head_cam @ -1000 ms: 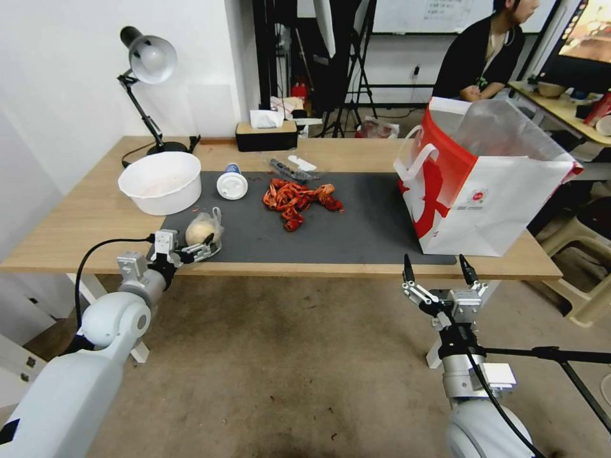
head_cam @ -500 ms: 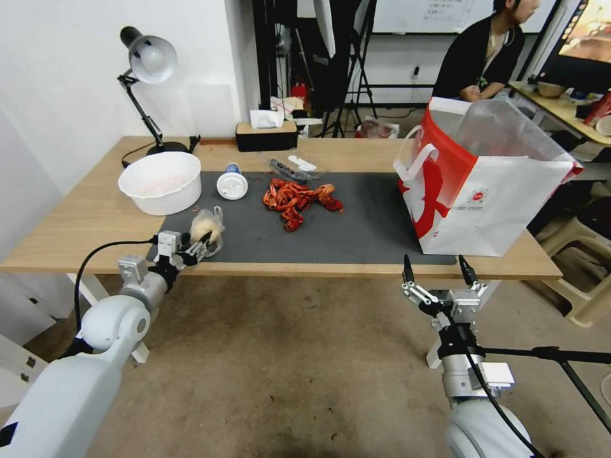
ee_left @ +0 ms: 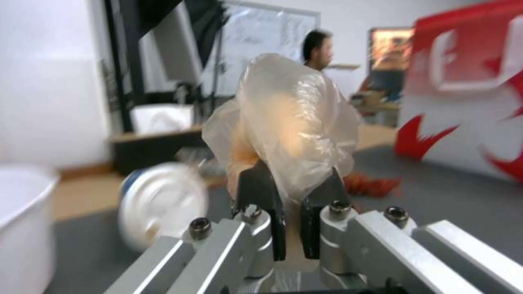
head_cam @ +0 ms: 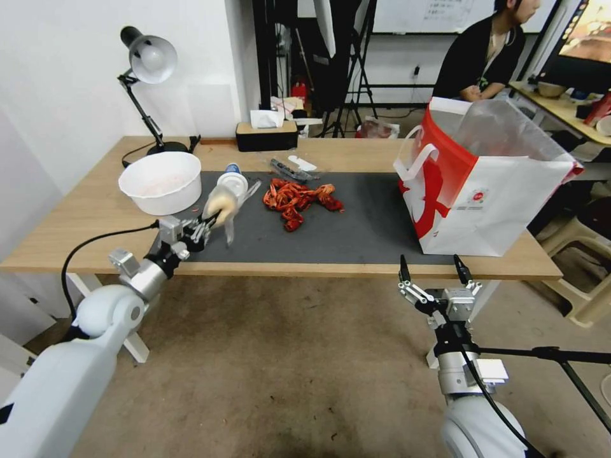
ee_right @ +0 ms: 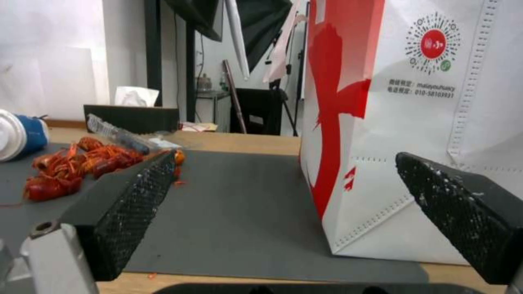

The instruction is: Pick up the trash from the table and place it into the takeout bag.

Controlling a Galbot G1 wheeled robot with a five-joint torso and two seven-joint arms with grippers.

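A pale bun in a clear bag (head_cam: 219,202) (ee_left: 289,134) hangs above the dark mat (head_cam: 356,222), and my left gripper (head_cam: 207,224) (ee_left: 289,183) is shut on the plastic. Right behind it lies a white-lidded blue cup (head_cam: 234,179) (ee_left: 158,204) (ee_right: 16,134) on its side. Red crayfish shells (head_cam: 299,197) (ee_right: 71,163) are piled mid-mat. The takeout bag (head_cam: 490,191) (ee_right: 414,102) stands open at the table's (head_cam: 83,216) right end. My right gripper (head_cam: 433,267) (ee_right: 294,192) is open, low in front of the table edge, facing the bag.
A white bowl (head_cam: 160,181) (ee_left: 22,228) sits at the mat's left end. A desk lamp (head_cam: 149,60), a dark tissue box (head_cam: 266,135) and a clear utensil packet (head_cam: 289,168) stand toward the back. A plastic stool (head_cam: 579,254) is on the right.
My left gripper has risen and moved forward and right, lifting the bagged bun off the mat's near left corner. The right gripper has barely shifted.
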